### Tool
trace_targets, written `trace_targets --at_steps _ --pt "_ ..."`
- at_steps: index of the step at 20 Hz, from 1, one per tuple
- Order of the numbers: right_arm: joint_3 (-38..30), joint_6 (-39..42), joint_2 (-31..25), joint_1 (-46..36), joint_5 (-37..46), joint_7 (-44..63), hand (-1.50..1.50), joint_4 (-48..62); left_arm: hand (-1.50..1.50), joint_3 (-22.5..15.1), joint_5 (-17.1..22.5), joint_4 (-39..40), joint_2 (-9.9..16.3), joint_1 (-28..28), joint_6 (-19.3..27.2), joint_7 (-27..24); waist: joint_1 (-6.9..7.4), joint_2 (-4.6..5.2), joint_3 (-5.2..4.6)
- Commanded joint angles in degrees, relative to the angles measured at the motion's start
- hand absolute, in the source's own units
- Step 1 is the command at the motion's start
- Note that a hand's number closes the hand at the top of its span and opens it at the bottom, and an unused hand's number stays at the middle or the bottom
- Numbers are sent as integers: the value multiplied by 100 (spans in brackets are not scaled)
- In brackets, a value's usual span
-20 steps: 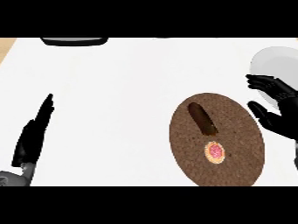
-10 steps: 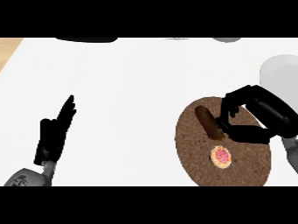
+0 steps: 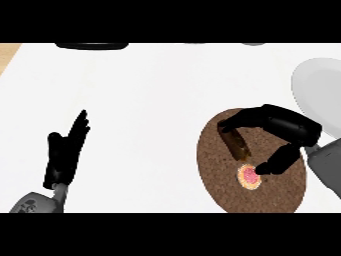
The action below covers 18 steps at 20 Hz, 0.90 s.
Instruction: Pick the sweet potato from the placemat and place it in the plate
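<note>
The sweet potato (image 3: 233, 142) lies on the round brown placemat (image 3: 276, 192), toward its 10 o'clock edge. The right hand (image 3: 285, 129) arches over it, fingers (image 3: 241, 120) curled down at the potato's upper end and thumb at the mat's middle, though contact cannot be told. A small pink-and-orange thing (image 3: 250, 176) sits at 5 o'clock from the potato. The white plate (image 3: 328, 95) lies at the placemat's 1 o'clock. The left hand (image 3: 64, 152) rests at the tabletop's (image 3: 158, 90) 8 o'clock, fingers straight and together.

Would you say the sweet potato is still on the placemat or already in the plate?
On the placemat. The sweet potato lies on the brown placemat, the right hand curling around it; the plate holds nothing visible.
</note>
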Motion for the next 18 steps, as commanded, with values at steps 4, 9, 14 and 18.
trace_targets --at_steps 4,9,14,18 --pt "677 -137 -31 -1023 1690 425 -150 -97 0 86 -48 -105 107 24 -9 232 -90 -50 -6" --pt "1168 421 275 -1487 2450 1176 -150 -110 0 164 -57 -226 70 132 -4 265 -126 -55 -7" --pt "1695 1403 674 -1689 2821 1944 -150 235 0 221 -84 -384 112 -23 -36 476 -131 -45 -5" --pt "1476 2148 769 -1760 2904 2120 -150 54 0 215 -222 -337 -71 365 -19 237 -194 -55 -5"
